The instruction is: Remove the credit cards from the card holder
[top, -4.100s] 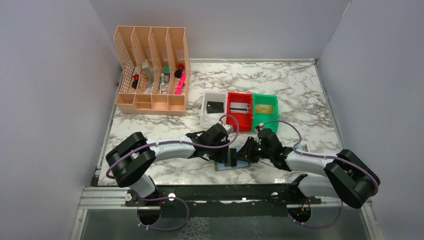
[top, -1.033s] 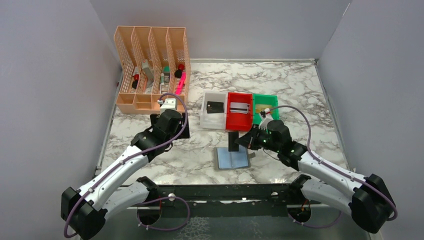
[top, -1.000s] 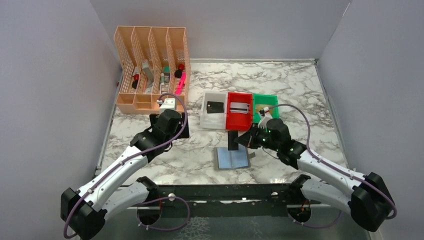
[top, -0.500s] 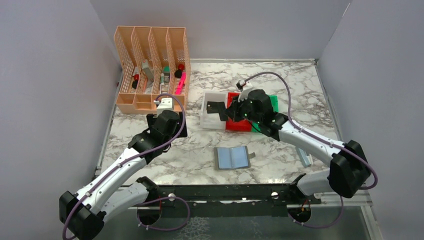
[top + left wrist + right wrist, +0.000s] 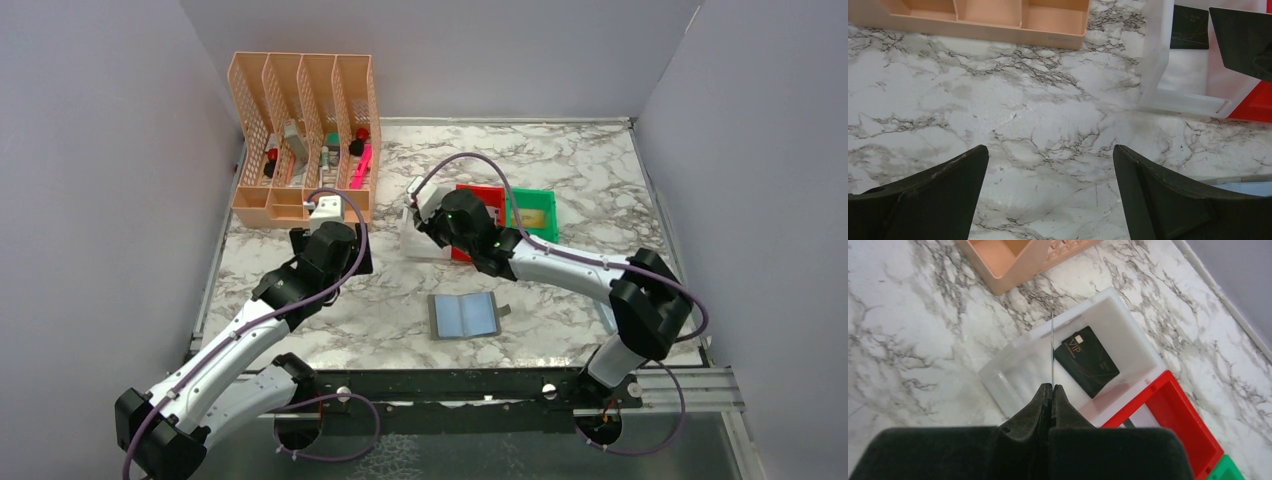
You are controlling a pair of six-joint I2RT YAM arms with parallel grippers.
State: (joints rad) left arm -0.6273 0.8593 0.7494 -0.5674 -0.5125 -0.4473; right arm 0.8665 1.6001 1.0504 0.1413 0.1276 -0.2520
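Nearest you, the card holder (image 5: 465,315) lies open and flat on the marble table (image 5: 600,180), light-blue pockets up, where it lay a second ago. Nothing touches it now, whereas four seconds back both grippers were crowded over it.

To its far left, your left gripper (image 5: 1050,152) hangs over bare marble with its jaws wide apart and nothing between them. It has hardly shifted in the last second, sitting only a little further back toward its base. From its wrist camera you see the near corner of the white bin (image 5: 1125,337) ahead on the right.

Your right gripper (image 5: 1052,386) has made the big move. A second ago it stood just far of the card holder with a card upright in its grip. Half a second ago it was over the seam between the white and red bins. Now it is further left, above the white bin. Its jaws are pressed together on the held card (image 5: 1052,347), which its own camera shows edge-on as a thin line.

Under it, a black card (image 5: 1087,361) lies flat on the white bin's floor. The red bin (image 5: 1139,396) touches the white bin's right side, and the green bin (image 5: 530,191) beyond it holds a gold card (image 5: 528,217). The peach organiser (image 5: 300,140) stands at the far left.
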